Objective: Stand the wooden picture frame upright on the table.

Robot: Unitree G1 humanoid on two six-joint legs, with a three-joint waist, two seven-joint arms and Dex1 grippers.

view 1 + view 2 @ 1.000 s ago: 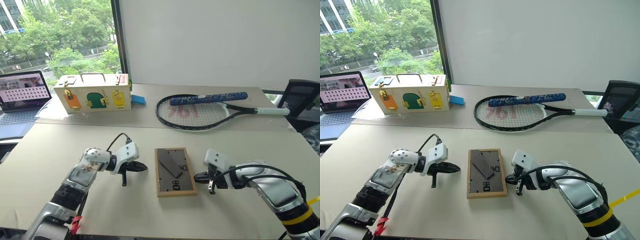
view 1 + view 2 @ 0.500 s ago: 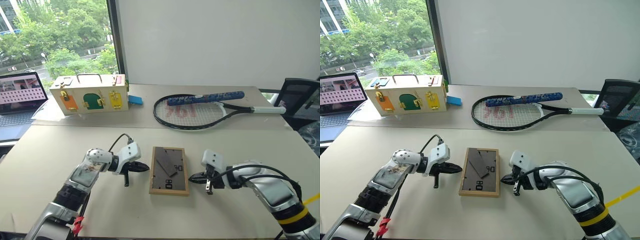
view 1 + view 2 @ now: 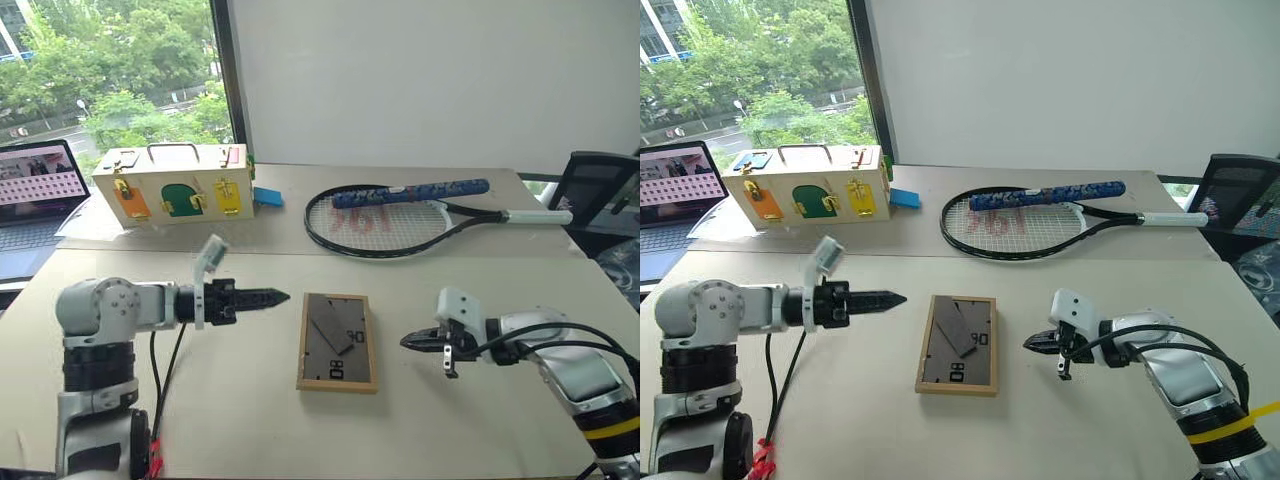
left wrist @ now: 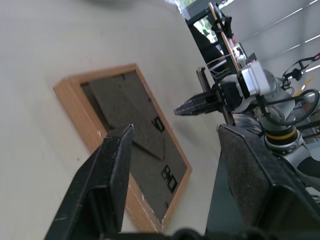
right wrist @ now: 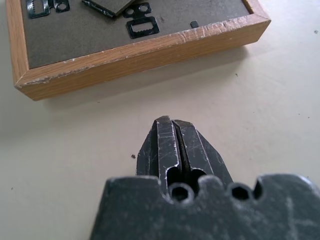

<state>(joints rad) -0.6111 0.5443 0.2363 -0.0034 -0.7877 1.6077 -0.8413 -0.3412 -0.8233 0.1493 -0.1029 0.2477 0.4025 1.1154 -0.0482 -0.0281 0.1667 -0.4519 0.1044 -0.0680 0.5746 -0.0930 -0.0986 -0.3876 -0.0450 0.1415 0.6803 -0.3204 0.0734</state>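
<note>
The wooden picture frame (image 3: 338, 342) lies flat and face down on the table (image 3: 480, 290), its dark back and folded easel stand facing up. My left gripper (image 3: 278, 296) hovers above the table just left of the frame, pointing level toward it. In the left wrist view its fingers (image 4: 100, 185) stand open over the picture frame (image 4: 115, 100) with nothing between them. My right gripper (image 3: 410, 342) is shut and empty, low over the table a short way right of the frame. In the right wrist view its closed tip (image 5: 170, 122) points at the frame's edge (image 5: 140, 50).
At the back left stands a pale latch box (image 3: 172, 184) with coloured doors, with a small blue block (image 3: 267, 196) beside it. A tennis racket (image 3: 390, 220) lies at the back centre. A laptop (image 3: 35, 190) is at the far left and a black chair (image 3: 600, 195) at the far right.
My left arm has lifted off the table, its gripper now pointing level at the frame, and its fingers have opened. My right gripper has drawn back to the right, away from the frame.
</note>
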